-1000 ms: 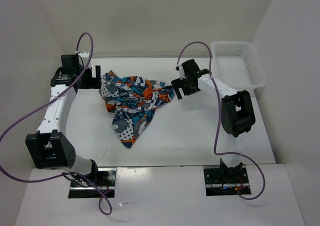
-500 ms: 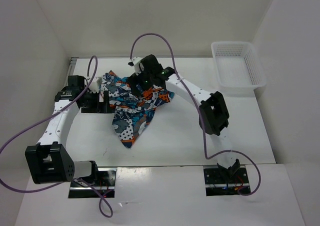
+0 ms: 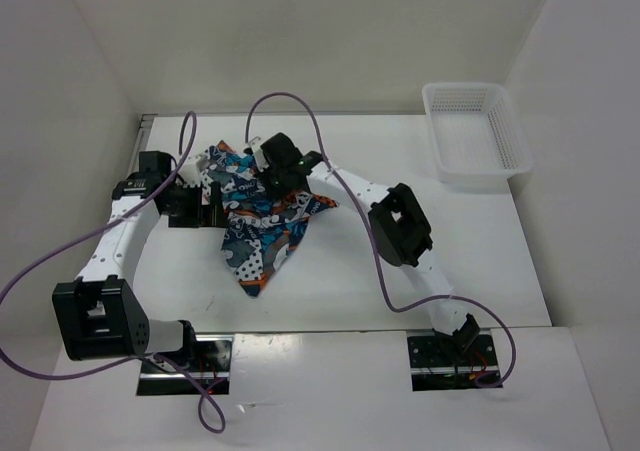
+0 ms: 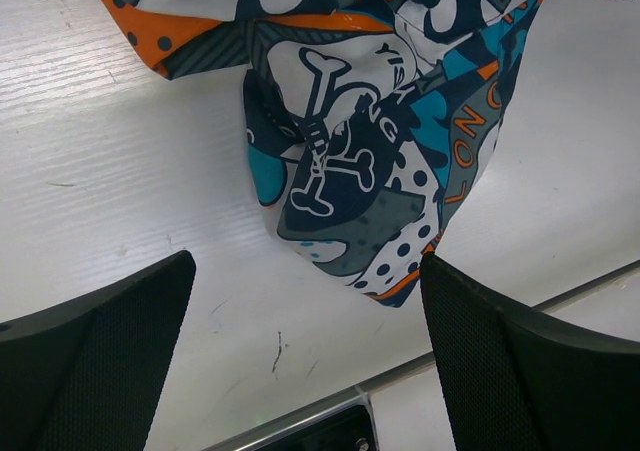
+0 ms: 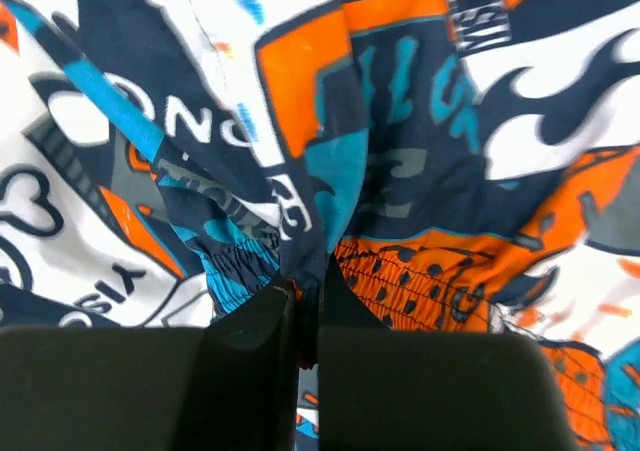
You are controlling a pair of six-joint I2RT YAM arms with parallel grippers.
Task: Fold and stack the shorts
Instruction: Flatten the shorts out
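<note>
The shorts [image 3: 262,223] lie crumpled on the white table, left of centre, in a busy teal, orange, white and navy print. My right gripper [image 3: 270,179] reaches over their upper part. In the right wrist view it [image 5: 308,306] is shut on a raised fold of the shorts [image 5: 400,121], beside the orange gathered waistband. My left gripper [image 3: 203,203] is at the left edge of the cloth, open. In the left wrist view its fingers [image 4: 100,361] stand wide apart over bare table, and a corner of the shorts [image 4: 370,171] lies just ahead of them, untouched.
A white mesh basket [image 3: 476,131] stands at the back right corner of the table. White walls close in the left, back and right sides. A metal strip [image 4: 300,423] runs along the table edge under my left gripper.
My right arm swung left from the shorts' right edge to over their upper middle and shut on a fold. My left gripper moved nearer and right, up to the cloth's left edge, still open.
</note>
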